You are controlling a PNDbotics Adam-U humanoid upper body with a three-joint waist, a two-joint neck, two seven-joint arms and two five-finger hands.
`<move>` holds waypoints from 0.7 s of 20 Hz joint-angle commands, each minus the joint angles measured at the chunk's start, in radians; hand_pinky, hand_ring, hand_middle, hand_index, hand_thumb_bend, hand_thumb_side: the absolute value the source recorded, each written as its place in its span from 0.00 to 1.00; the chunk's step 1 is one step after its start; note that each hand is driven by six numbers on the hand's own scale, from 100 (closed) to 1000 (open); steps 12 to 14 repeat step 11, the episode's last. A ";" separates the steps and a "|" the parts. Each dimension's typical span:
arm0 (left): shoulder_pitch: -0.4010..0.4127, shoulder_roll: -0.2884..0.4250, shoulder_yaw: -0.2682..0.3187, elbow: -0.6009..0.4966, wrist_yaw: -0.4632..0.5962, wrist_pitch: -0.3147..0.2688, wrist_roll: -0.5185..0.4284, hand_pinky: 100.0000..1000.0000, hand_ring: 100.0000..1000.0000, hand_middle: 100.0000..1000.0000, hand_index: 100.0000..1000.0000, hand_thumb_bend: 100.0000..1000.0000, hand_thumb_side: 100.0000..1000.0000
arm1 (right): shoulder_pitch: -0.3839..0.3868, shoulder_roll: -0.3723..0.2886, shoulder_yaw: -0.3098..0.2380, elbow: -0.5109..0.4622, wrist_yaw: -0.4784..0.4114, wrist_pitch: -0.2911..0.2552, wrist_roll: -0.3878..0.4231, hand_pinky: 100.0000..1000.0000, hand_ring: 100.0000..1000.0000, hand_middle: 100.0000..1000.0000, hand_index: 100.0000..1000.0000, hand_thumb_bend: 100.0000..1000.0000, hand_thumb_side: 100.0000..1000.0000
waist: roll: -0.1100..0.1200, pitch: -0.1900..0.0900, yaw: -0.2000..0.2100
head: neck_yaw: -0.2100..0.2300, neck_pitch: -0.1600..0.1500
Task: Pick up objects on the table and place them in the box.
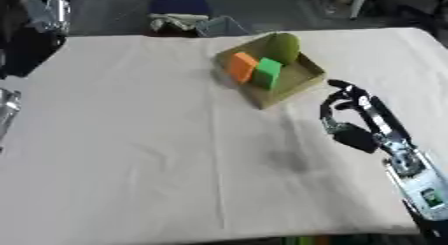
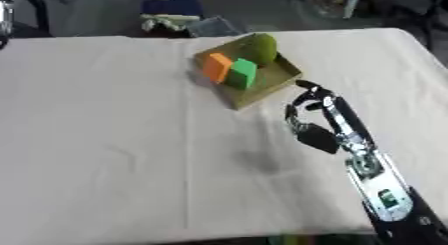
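In the left eye view, a white table (image 1: pixel 131 139) fills most of the picture. A flat brown box (image 1: pixel 293 81) sits near the far edge of the table, a bit to the right of the middle. The box is turned so one corner points at the robot. Inside it are three things. An orange block (image 1: pixel 242 67) leans at the left side, with its long side running up and down. A green block (image 1: pixel 267 73) touches it on the right. A round green fruit (image 1: pixel 282 46) sits in the far corner. The right hand (image 1: pixel 346 114) hovers just beside the near right side of the box. Its fingers are curled a little and hold nothing.

In the right eye view, the right arm (image 2: pixel 372 179) comes in from the near right corner and points up toward the box.
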 commanded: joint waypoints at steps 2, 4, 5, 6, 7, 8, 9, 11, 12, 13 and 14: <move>0.030 -0.037 0.026 -0.013 0.023 0.003 0.005 0.59 0.51 0.53 0.72 0.01 0.52 | -0.008 -0.018 -0.012 -0.028 0.004 -0.001 -0.006 0.72 0.81 0.58 0.92 0.00 0.39 | -0.001 -0.019 0.004 | -0.002 0.005; 0.044 -0.058 0.033 -0.007 0.022 0.004 0.000 0.59 0.51 0.53 0.72 0.03 0.55 | -0.006 -0.017 -0.013 -0.029 0.005 -0.001 -0.007 0.72 0.81 0.58 0.92 0.00 0.39 | -0.001 -0.021 0.006 | -0.002 0.005; 0.050 -0.068 0.036 -0.002 0.019 0.006 -0.006 0.59 0.51 0.53 0.73 0.03 0.55 | -0.006 -0.017 -0.012 -0.029 0.005 -0.001 -0.007 0.72 0.81 0.58 0.92 0.00 0.39 | -0.002 -0.022 0.007 | -0.002 0.005; 0.054 -0.078 0.039 0.003 0.015 0.008 -0.013 0.59 0.51 0.53 0.73 0.03 0.57 | -0.005 -0.016 -0.011 -0.029 0.005 -0.001 -0.006 0.72 0.81 0.58 0.92 0.00 0.39 | -0.003 -0.022 0.007 | -0.002 0.005; 0.057 -0.087 0.040 0.009 0.011 0.010 -0.022 0.59 0.51 0.53 0.73 0.04 0.57 | -0.005 -0.016 -0.011 -0.028 0.006 -0.001 -0.006 0.72 0.81 0.58 0.92 0.00 0.39 | -0.004 -0.023 0.007 | -0.003 0.005; 0.058 -0.095 0.043 0.013 0.007 0.012 -0.030 0.59 0.51 0.53 0.73 0.04 0.58 | -0.006 -0.016 -0.011 -0.028 0.006 -0.001 -0.006 0.72 0.81 0.58 0.92 0.00 0.39 | -0.005 -0.024 0.008 | -0.001 0.005; 0.060 -0.103 0.045 0.018 0.006 0.014 -0.037 0.59 0.51 0.53 0.73 0.04 0.58 | -0.006 -0.015 -0.012 -0.028 0.006 -0.001 -0.006 0.72 0.81 0.58 0.92 0.00 0.39 | -0.005 -0.023 0.009 | 0.000 0.005; 0.061 -0.115 0.047 0.027 0.002 0.020 -0.051 0.59 0.51 0.53 0.73 0.04 0.60 | -0.006 -0.014 -0.014 -0.030 0.006 -0.001 -0.008 0.72 0.81 0.58 0.92 0.00 0.39 | -0.005 -0.022 0.008 | 0.001 0.005; 0.061 -0.115 0.047 0.027 0.002 0.020 -0.051 0.59 0.51 0.53 0.73 0.04 0.60 | -0.006 -0.014 -0.014 -0.030 0.006 -0.001 -0.008 0.72 0.81 0.58 0.92 0.00 0.39 | -0.005 -0.022 0.008 | 0.001 0.005; 0.061 -0.115 0.047 0.027 0.002 0.020 -0.051 0.59 0.51 0.53 0.73 0.04 0.60 | -0.006 -0.014 -0.014 -0.030 0.006 -0.001 -0.008 0.72 0.81 0.58 0.92 0.00 0.39 | -0.005 -0.022 0.008 | 0.001 0.005; 0.061 -0.115 0.047 0.027 0.002 0.020 -0.051 0.59 0.51 0.53 0.73 0.04 0.60 | -0.006 -0.014 -0.014 -0.030 0.006 -0.001 -0.008 0.72 0.81 0.58 0.92 0.00 0.39 | -0.005 -0.022 0.008 | 0.001 0.005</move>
